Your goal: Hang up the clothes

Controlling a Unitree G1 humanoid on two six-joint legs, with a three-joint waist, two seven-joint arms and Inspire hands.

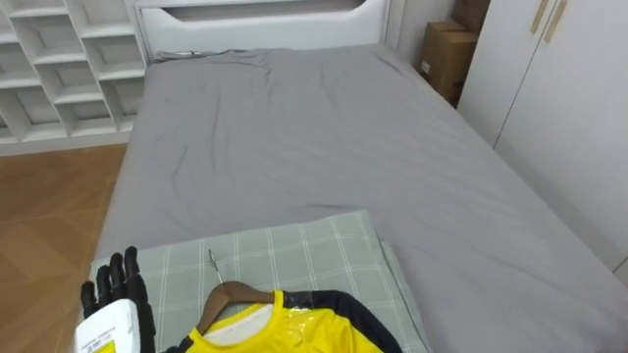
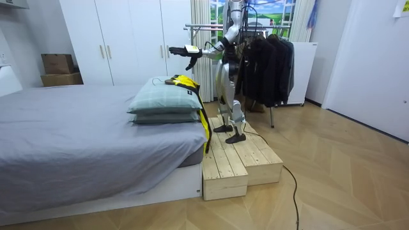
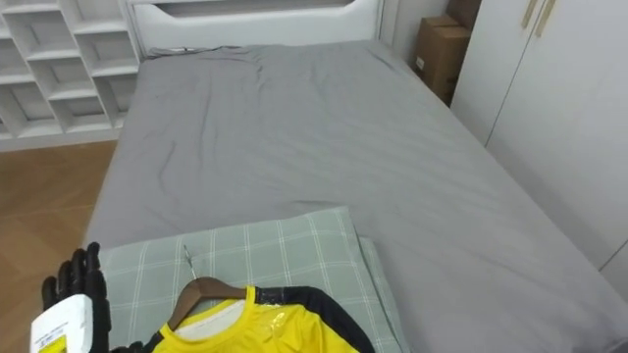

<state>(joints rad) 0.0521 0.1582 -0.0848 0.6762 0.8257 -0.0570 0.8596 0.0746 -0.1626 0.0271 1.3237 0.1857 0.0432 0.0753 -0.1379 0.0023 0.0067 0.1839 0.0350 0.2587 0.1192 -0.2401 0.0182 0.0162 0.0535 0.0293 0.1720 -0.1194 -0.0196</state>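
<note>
The robot stood on a wooden platform (image 2: 239, 160) at the foot of the bed (image 1: 314, 137), facing it, with the clothes rack (image 2: 204, 27) of dark garments (image 2: 271, 64) behind its back. Its left hand (image 1: 120, 289) hovered over the near corner of the checked pillow (image 1: 294, 250), fingers straight and slightly spread, holding nothing.

The yellow shirt (image 1: 285, 328) lay on that pillow on a wooden hanger (image 1: 228, 294). The hanger's thin metal hook (image 1: 212, 263) pointed up the bed, just beside the hand. From the side, part of the shirt trailed over the pillow's edge and down the end of the bed.

To my eye the grab looked awkward. The hanger lay flat on something soft, so fingers pressing down might sink it rather than get under it. A lift by one shoulder could tip the hanger and let the shirt slide off. Turning to the rack on that raised platform could also snag the trailing cloth.
</note>
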